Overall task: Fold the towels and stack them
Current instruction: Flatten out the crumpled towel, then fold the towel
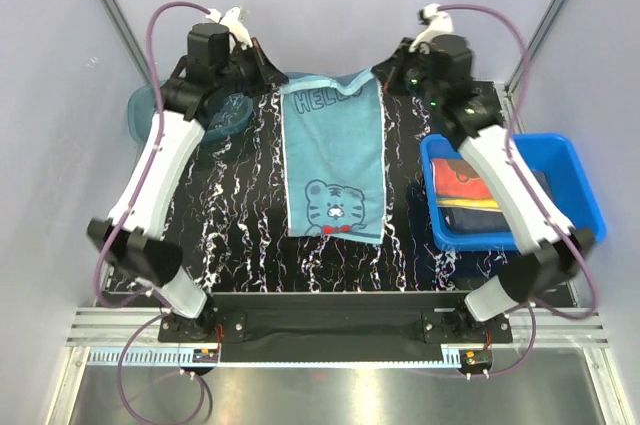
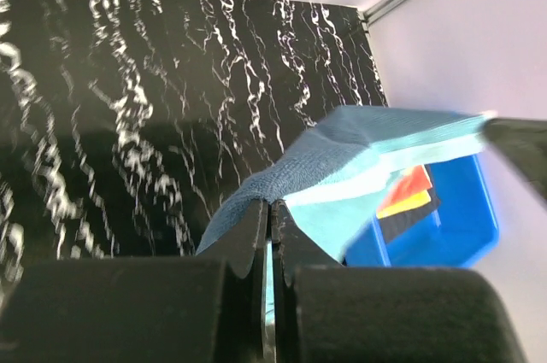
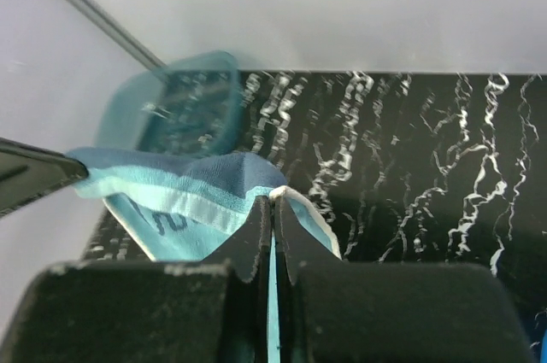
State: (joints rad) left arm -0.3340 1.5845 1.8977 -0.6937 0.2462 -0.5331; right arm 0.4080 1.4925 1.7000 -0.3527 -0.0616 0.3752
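Note:
A teal towel (image 1: 335,160) with a tiger face and "HELLO" print hangs stretched in the air over the middle of the black marbled table (image 1: 245,215). Its far edge is held high above the surface. My left gripper (image 1: 283,80) is shut on the far left corner, and the teal towel (image 2: 342,149) bunches at its closed tips (image 2: 272,202). My right gripper (image 1: 378,75) is shut on the far right corner, where the white-hemmed teal towel (image 3: 171,184) rises from its tips (image 3: 273,199). An orange-red towel (image 1: 465,180), a yellow one and a dark one lie in the blue bin.
A rigid blue bin (image 1: 585,195) stands at the table's right edge under the right arm, also seen as the blue bin (image 2: 461,226). A teal mesh basket (image 1: 145,110) sits at the far left corner, the same basket (image 3: 184,107). Pale walls close in the far side.

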